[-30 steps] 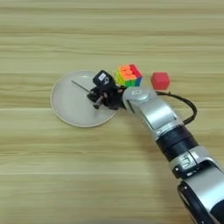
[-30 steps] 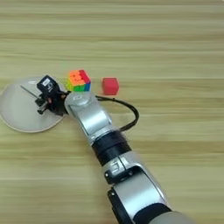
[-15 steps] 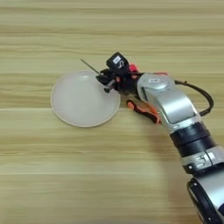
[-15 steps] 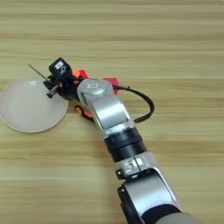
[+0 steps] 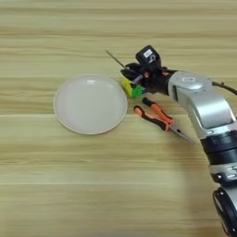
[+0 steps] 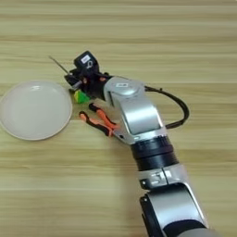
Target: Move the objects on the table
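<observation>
My right gripper [image 5: 132, 74] hovers just right of the plate's far rim, shut on the thin screwdriver [image 5: 114, 58], whose metal shaft pokes out to the upper left [image 6: 59, 65]. Directly under the fingers sits the puzzle cube [image 5: 132, 88], with only its yellow and green faces showing [image 6: 81, 96]. The orange-and-black pliers [image 5: 158, 118] lie on the table in front of the cube, tips pointing right, partly under my forearm in the right eye view [image 6: 99, 121]. The small red cube is hidden behind my arm.
A round pale grey plate [image 5: 90, 104] lies left of the gripper with nothing on it. My silver forearm [image 5: 203, 109] runs from the bottom right up to the gripper, with a black cable [image 6: 178, 109] looping off its right side.
The gripper has carried the screwdriver from over the plate to the right and farther back, past the plate's rim. The arm now uncovers the pliers and covers the red cube.
</observation>
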Robot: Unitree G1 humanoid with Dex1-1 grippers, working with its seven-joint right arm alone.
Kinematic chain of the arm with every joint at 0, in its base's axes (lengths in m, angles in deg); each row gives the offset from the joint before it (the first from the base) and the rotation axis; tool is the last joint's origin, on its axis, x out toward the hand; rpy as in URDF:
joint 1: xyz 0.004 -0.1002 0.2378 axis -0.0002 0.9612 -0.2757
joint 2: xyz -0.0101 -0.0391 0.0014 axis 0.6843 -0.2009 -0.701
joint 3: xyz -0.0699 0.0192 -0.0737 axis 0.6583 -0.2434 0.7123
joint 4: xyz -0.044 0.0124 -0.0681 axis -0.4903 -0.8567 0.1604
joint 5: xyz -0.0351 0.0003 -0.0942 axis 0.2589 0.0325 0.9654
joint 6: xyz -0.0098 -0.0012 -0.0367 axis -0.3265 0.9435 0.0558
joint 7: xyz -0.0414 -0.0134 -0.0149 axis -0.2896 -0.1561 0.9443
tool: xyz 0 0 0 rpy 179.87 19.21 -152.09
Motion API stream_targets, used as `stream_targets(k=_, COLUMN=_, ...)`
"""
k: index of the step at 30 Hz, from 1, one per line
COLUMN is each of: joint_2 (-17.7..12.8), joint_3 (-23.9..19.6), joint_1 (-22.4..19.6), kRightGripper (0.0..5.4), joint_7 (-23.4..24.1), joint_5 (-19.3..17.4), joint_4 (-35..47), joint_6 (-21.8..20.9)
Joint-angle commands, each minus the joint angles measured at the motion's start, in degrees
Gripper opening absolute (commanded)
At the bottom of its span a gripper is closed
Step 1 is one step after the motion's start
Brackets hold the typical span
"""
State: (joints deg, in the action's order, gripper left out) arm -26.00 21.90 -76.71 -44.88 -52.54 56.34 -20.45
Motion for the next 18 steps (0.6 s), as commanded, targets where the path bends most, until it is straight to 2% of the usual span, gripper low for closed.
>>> stream_targets(k=1, joint_2=-2.6, joint_3=-2.6, joint_1=-2.8, kRightGripper=0.85, joint_7=0.5, joint_5=-1.4, joint_4=4.3, joint_6=-1.0)
stream_targets(k=18, joint_2=-10.5, joint_3=-6.4, joint_1=3.9, kRightGripper=0.85, joint_7=-2.3, joint_5=-3.3, joint_4=9.5, joint_6=0.8)
